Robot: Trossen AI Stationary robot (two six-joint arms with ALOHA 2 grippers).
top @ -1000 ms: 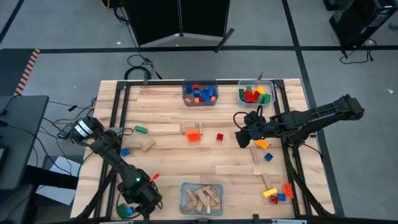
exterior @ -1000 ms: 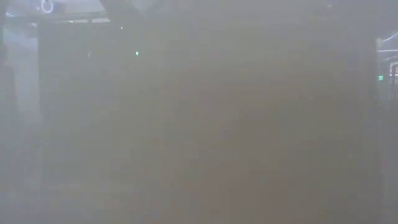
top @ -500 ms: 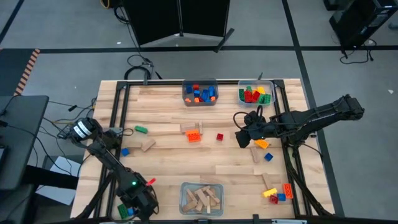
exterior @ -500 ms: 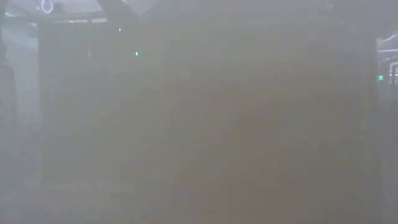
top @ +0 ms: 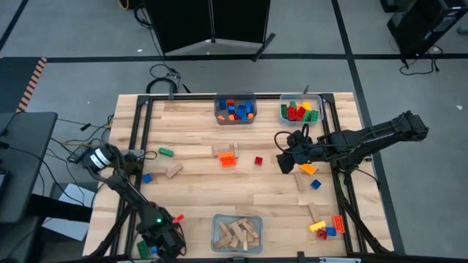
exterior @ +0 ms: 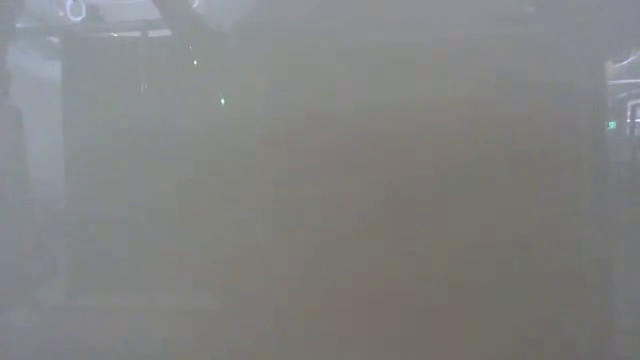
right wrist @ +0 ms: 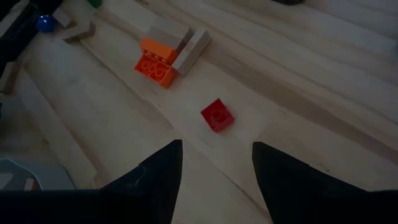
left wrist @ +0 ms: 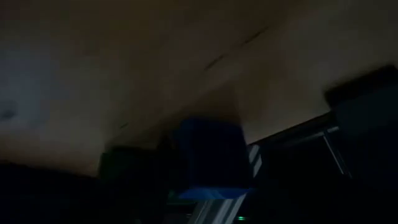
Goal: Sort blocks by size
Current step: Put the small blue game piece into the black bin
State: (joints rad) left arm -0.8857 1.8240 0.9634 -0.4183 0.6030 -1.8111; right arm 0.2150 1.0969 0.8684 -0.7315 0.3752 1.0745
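Standing at the table [top: 197, 199]: loose blocks are scattered between three clear bins.

Far edge: one bin [top: 235, 109] holds small blue, orange and red bricks; a second bin [top: 300, 111] to its right holds red and green bricks. Near edge: a third bin [top: 236, 233] holds tan wooden blocks.

Loose on the table, mid-area: an orange studded brick [top: 228, 159] touches the end of a long wooden block [top: 199, 151], and a small red brick [top: 258, 161] lies just to its right. Left side: a green brick [top: 166, 153], a small blue brick [top: 147, 177] and a short wooden block [top: 174, 171]. Right side: a yellow brick [top: 308, 169], a blue brick [top: 316, 183] and a tilted wooden block [top: 299, 182], all close under the right arm. Near right corner: a cluster of orange, yellow, red and blue bricks [top: 327, 226] beside another wooden block [top: 314, 213].

Right tool [top: 286, 162]: fingers spread apart, nothing between them, hovering over bare wood; its wrist view shows the red brick [right wrist: 217, 116] just ahead of the fingertips [right wrist: 163, 163], with the orange brick [right wrist: 157, 62] farther on.

Left tool [top: 155, 245]: at the near left corner, low over the table top, right beside a green brick and a small blue piece. Its wrist view is dark; something blue sits close to the lens, and I cannot tell whether it is held. Jaws stand wide.

Low view: fogged over, nothing readable.
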